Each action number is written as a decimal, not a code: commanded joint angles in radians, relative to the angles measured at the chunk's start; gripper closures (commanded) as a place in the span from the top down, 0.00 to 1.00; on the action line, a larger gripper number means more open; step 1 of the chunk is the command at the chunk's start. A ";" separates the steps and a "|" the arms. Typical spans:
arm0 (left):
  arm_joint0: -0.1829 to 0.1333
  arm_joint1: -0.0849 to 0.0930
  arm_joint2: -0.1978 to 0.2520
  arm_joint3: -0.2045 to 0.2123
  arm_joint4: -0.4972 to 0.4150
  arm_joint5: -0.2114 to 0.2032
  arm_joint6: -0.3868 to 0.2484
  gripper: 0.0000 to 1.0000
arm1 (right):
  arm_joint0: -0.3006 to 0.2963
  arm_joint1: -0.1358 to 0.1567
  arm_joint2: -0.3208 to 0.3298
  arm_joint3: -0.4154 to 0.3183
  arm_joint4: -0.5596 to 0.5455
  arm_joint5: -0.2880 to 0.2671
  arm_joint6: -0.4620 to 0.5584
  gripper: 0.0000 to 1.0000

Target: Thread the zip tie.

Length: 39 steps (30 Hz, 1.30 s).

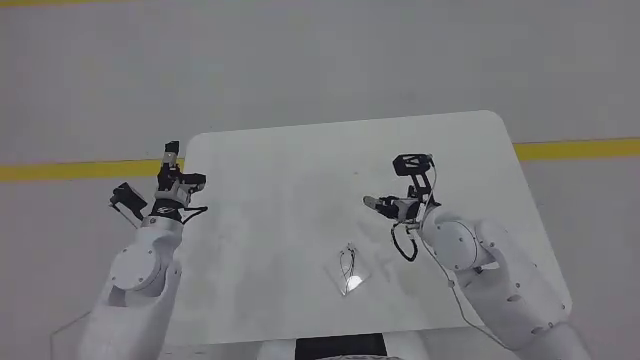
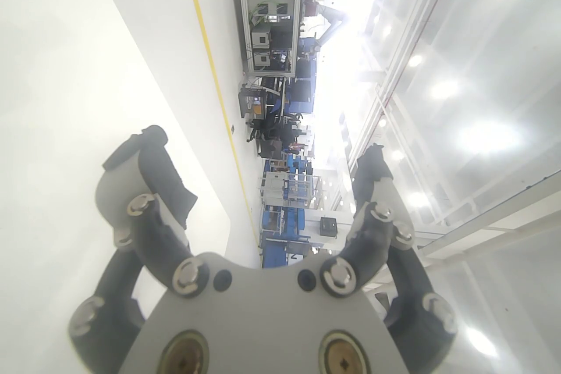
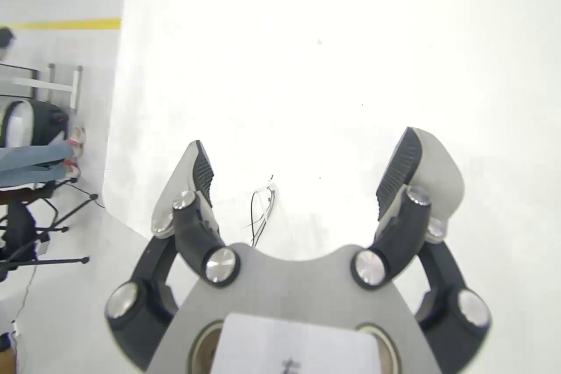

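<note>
The zip tie (image 1: 348, 264) is a thin black loop lying flat on the white table (image 1: 300, 170), near the front edge and a little right of the middle. In the right wrist view the zip tie (image 3: 261, 209) lies just past the edge of the gripper's base. My right gripper (image 1: 393, 184) hangs open above the table, beyond and to the right of the tie, with nothing between its ribbed pads (image 3: 203, 166). My left gripper (image 1: 148, 176) is open at the table's left edge, far from the tie, and holds nothing. Seen from its own wrist, the left gripper (image 2: 263, 161) points out toward the room.
A small clear sheet or bag (image 1: 352, 282) seems to lie under the tie. A yellow floor line (image 1: 60, 170) runs behind the table. Off the table's near corner stand a chair and tripod legs (image 3: 39, 235).
</note>
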 commanded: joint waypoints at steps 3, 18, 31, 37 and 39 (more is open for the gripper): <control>0.000 0.000 0.000 0.000 0.000 0.000 0.000 1.00 | -0.001 0.000 0.001 -0.001 0.002 -0.002 -0.003 1.00; 0.000 0.000 0.000 0.000 0.000 0.000 0.000 1.00 | -0.001 0.000 0.001 -0.001 0.002 -0.002 -0.003 1.00; 0.000 0.000 0.000 0.000 0.000 0.000 0.000 1.00 | -0.014 -0.003 -0.039 -0.023 -0.066 -0.002 0.025 1.00; 0.000 0.000 0.000 0.000 0.000 0.000 0.000 1.00 | 0.010 -0.034 -0.121 -0.053 -0.208 -0.002 0.171 1.00; 0.000 0.000 0.000 0.000 0.000 0.000 0.000 1.00 | 0.026 -0.052 -0.150 -0.063 -0.252 -0.002 0.234 1.00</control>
